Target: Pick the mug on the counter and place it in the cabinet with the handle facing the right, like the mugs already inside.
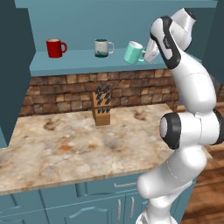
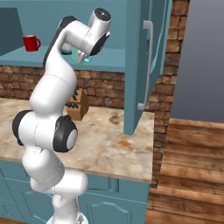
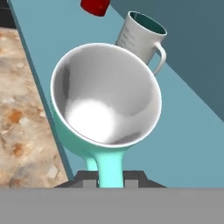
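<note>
The mint mug (image 1: 133, 52) is clamped by its handle (image 3: 109, 168) between the closed fingers (image 3: 89, 178), tilted above the cabinet shelf (image 1: 78, 61), at three o'clock of the grey mug (image 1: 102, 47). It should be levelled, then lowered gently, handle kept rightward.

Wooden knife block (image 1: 102, 109) against brick backsplash (image 1: 57, 92); wooden floor (image 2: 188, 175) at right.
</note>
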